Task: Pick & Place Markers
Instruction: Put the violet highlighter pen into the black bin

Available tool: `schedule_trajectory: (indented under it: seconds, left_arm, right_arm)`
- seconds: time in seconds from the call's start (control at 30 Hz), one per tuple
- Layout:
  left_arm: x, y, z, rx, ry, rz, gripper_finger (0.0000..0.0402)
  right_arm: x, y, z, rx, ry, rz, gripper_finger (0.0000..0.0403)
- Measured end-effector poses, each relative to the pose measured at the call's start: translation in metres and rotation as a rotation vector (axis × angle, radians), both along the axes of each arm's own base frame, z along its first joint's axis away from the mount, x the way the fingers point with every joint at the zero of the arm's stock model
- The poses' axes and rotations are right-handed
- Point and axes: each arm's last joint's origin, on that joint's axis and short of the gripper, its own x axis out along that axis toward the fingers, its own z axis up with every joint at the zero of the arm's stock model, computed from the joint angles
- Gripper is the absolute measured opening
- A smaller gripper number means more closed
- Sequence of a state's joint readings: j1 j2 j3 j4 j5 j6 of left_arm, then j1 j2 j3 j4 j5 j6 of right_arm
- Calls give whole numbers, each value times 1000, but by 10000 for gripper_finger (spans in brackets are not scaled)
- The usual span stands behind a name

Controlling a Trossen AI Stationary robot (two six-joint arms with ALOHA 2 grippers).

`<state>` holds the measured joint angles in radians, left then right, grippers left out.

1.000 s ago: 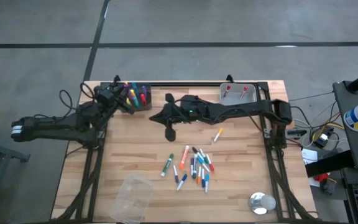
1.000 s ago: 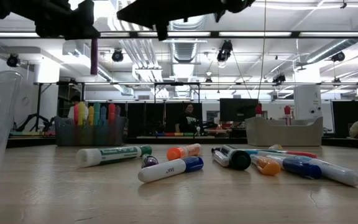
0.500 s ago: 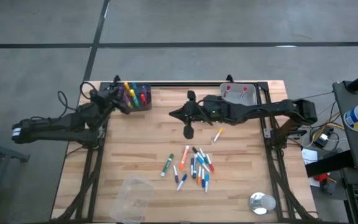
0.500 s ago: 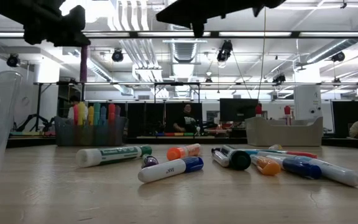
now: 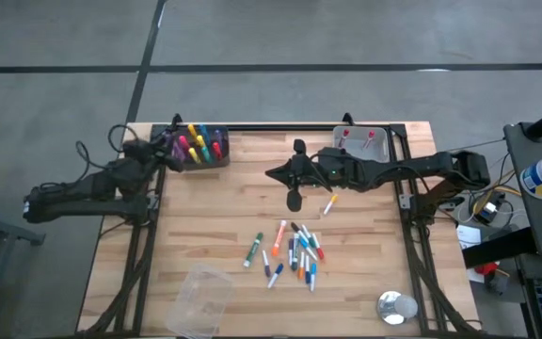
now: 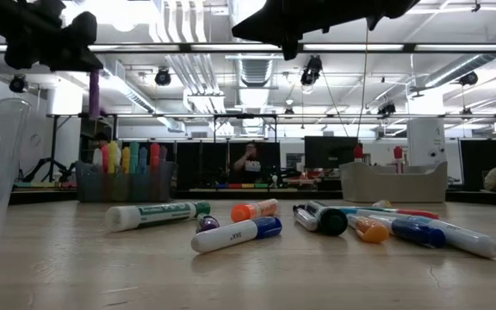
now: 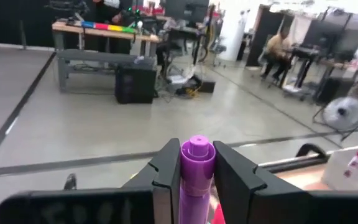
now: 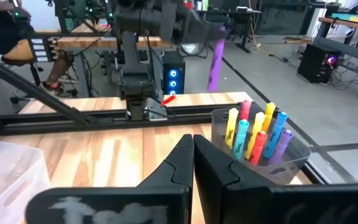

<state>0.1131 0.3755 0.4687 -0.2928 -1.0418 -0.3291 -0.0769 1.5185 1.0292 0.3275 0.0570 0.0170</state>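
A wooden bench (image 5: pixel 205 221) seen from above, with two dark robot arms reaching over it. The left pincer (image 7: pixel 190 180) is clamped on a purple marker (image 7: pixel 195 180), holding it upright in the air near the bench's far left corner, just beside a dark bin (image 5: pixel 201 149). That bin already holds several markers standing on end (yellow, pink, red, blue and purple among them), so part of the sorting looks done.

The right pincer (image 5: pixel 295 175) hovers above the middle of the bench with its fingers pressed together and nothing between them. Nearer the front, a loose cluster of markers (image 5: pixel 294 252) lies flat on the wood: about a dozen in green, blue, orange, red and white. One more yellow-tipped marker (image 5: pixel 329 204) lies apart, just right of the right pincer.

By this count the job is perhaps half finished; the held purple one is not yet in the bin.
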Motion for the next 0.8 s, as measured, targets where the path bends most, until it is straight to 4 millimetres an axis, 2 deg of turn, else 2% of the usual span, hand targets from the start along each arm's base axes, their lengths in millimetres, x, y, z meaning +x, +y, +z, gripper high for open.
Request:
schedule_trajectory:
  seconds: [0.33,0.8]
  left_arm:
    - [-3,0,-9,-45,-3,56,76]
    - [-1,2,-43,-18,79,174,76]
  right_arm:
    - [0,0,-1,-3,2,-7,8]
    - [0,0,-1,-4,3,-6,8]
